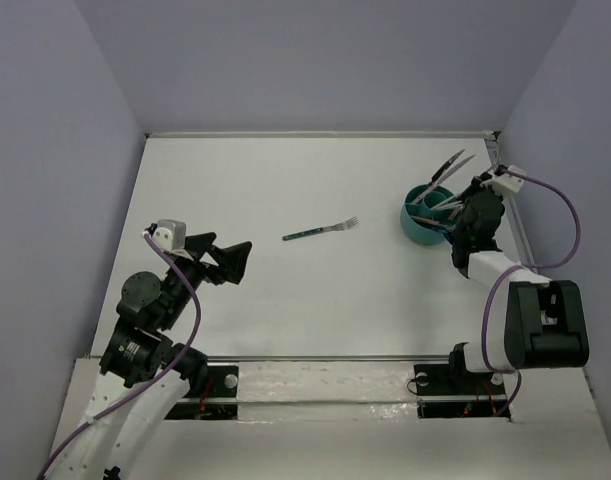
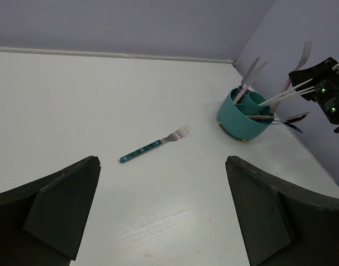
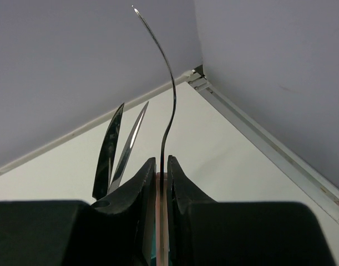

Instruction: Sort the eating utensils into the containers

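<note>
The right pincer [image 3: 162, 166], at the right of the top view, is nearly closed, nipping the pale pink handle of a fork [image 3: 170, 94] that stands edge-on with its tines high. It sits just beside the teal cup [image 1: 415, 232], which holds several other pieces. Whether the handle's lower end is inside the rim I cannot tell. To do this well, I judge the handle should go over a free gap, clear of the two blades [image 3: 110, 144] leaning near it. It should then be lowered before release. A green-handled fork [image 1: 320, 231] lies mid-table, well apart from the cup. The left pincer [image 1: 230, 262], lower left, gapes wide and empty.
</note>
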Controlling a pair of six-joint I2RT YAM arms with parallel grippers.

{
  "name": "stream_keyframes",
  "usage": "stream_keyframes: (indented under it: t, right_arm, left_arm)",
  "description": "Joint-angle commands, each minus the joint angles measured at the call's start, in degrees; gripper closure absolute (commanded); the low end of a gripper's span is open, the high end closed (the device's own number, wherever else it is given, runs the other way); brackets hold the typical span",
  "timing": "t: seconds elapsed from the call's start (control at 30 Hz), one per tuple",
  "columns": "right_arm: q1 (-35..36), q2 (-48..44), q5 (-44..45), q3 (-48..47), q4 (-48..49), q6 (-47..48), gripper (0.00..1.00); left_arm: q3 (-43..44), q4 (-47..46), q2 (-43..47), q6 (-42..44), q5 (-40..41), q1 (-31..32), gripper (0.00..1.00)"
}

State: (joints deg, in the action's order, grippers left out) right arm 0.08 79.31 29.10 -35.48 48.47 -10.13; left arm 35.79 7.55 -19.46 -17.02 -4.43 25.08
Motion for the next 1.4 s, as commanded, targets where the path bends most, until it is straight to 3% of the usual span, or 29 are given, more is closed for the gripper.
stream_keyframes:
  t: [0.0,0.2,0.33,0.37,0.43,0.47,0.57,0.93,1.1,1.23,1.37]
  right_arm:
    - [0.01,-0.47,-0.18,2.43,4.62,-1.73,1.0]
    - [0.63,0.49,-0.8,3.84,3.39,-4.28,1.0]
    - [1.68,0.76,0.08,4.19,2.07,-4.9,0.92]
    - [2.2,0.33,-0.18,4.72,1.72,-5.16,0.81]
    - [2.21,-0.38,-0.45,4.81,0.67,-5.6,0.71]
    - [2.21,-1.25,-0.28,4.81,-1.16,-5.95,0.6]
    - [2.21,-2.75,-0.45,4.72,-4.42,-7.01,0.45]
    - [2.21,-16.27,-1.24,2.44,-21.2,-11.05,0.4]
    - [4.22,-26.47,-7.74,-0.98,-34.47,-13.25,0.38]
    - [10.98,-30.09,-10.12,-3.18,-41.78,-14.04,0.35]
    - [22.67,-28.69,-8.28,-6.34,-46.44,-14.04,0.34]
  left_arm:
    - [1.47,-2.98,-0.84,0.49,-0.23,0.32,0.01]
    - [1.47,-2.98,-0.58,0.41,-0.41,0.32,0.01]
    - [1.39,-2.81,-0.22,0.32,-0.23,0.32,0.01]
    - [1.39,-2.81,-0.31,0.32,-0.23,0.32,0.01]
    - [1.39,-2.81,-0.31,0.32,-0.23,0.32,0.01]
    - [1.39,-2.89,-0.31,0.32,-0.32,0.32,0.01]
    - [1.39,-2.89,-0.4,0.32,-0.32,0.32,0.01]
    - [1.3,-2.89,-0.66,0.05,-0.32,-0.21,0.01]
    - [1.3,-2.98,-0.66,0.05,-0.32,-0.21,0.01]
    - [1.39,-3.07,-0.58,0.05,-0.15,-0.21,0.01]
    - [1.39,-3.33,-0.49,0.05,0.21,-0.73,0.01]
